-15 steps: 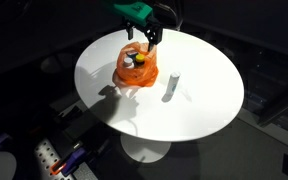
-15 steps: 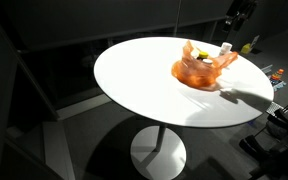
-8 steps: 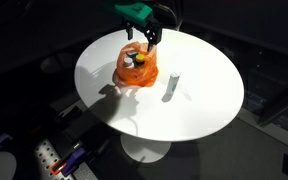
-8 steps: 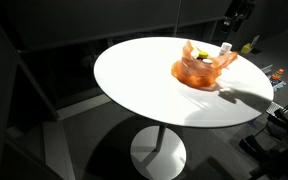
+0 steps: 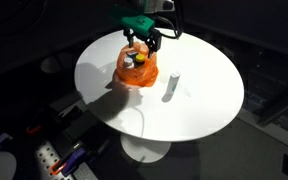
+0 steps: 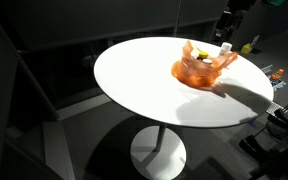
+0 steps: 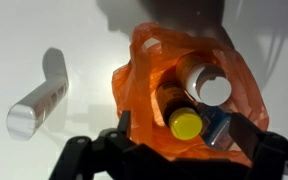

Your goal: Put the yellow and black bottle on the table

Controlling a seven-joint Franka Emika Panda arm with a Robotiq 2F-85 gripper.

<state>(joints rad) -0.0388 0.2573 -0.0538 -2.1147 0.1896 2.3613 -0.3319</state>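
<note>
gripper (image 5: pixel 144 43) spread | above orange bag (image 5: pixel 137 70) | ylw/blk bottle (image 7: pixel 184 121) inside

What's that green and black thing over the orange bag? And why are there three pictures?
That is a robot arm. Its end effector, the part that grabs, hangs open above the orange bag and holds nothing. Two pictures come from cameras standing around the round white table. The third comes from a camera on the arm's wrist, looking down into the bag. There you see a yellow-capped bottle and a white-topped container inside. A white tube stands on the table beside the bag.
</note>
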